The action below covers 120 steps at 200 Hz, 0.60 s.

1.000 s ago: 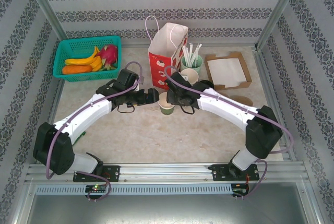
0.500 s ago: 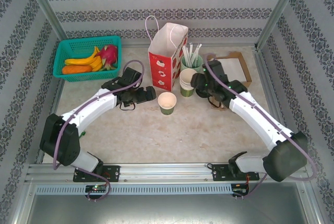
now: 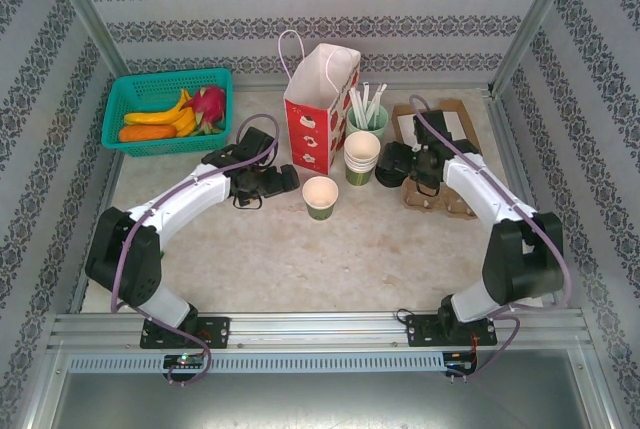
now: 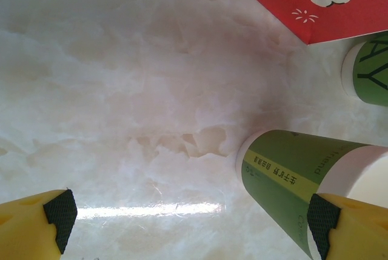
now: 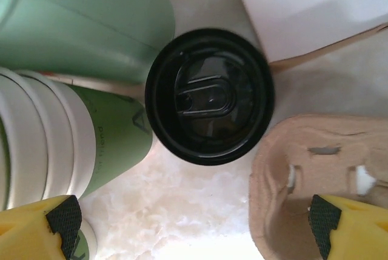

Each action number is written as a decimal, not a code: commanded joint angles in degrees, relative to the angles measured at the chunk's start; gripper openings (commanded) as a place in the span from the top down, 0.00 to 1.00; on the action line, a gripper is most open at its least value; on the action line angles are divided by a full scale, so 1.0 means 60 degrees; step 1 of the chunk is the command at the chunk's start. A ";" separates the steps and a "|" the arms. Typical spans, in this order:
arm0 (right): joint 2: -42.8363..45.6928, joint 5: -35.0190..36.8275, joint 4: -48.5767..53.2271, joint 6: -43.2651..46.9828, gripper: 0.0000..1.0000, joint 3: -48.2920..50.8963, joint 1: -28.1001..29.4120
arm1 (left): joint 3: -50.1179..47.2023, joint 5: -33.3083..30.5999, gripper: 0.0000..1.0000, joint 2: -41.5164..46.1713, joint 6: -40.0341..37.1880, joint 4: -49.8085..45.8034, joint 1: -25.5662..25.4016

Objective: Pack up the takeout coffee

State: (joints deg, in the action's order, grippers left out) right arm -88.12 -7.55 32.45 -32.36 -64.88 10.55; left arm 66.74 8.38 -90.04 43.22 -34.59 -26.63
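My right gripper [image 5: 193,220] is wide open over the black lid [image 5: 209,95], my left gripper [image 4: 188,211] is open beside a lidless cup [image 4: 291,169]

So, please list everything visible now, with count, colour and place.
paper bag: one, red, back centre
open paper cup: one, green, before the bag
cup stack: one, green, right of bag
straw cup: one, mint green, behind the stack
lid: one, black, beside the stack
cup carrier: one, brown, right side
cardboard tray: one, brown, back right
fruit basket: one, teal, back left
left gripper: one, yellow, by the open cup
right gripper: one, yellow, over the lid
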 commanded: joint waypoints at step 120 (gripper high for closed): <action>-0.0784 -0.0524 0.0012 -0.0100 0.02 0.0401 0.0000 | 0.0287 0.0281 0.01 -0.0418 0.0325 -0.0282 -0.0108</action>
State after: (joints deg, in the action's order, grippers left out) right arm -92.42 -12.53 31.88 -32.77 -64.12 10.63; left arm 67.00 9.37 -91.59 44.27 -34.74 -26.63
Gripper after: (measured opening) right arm 0.980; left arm 0.994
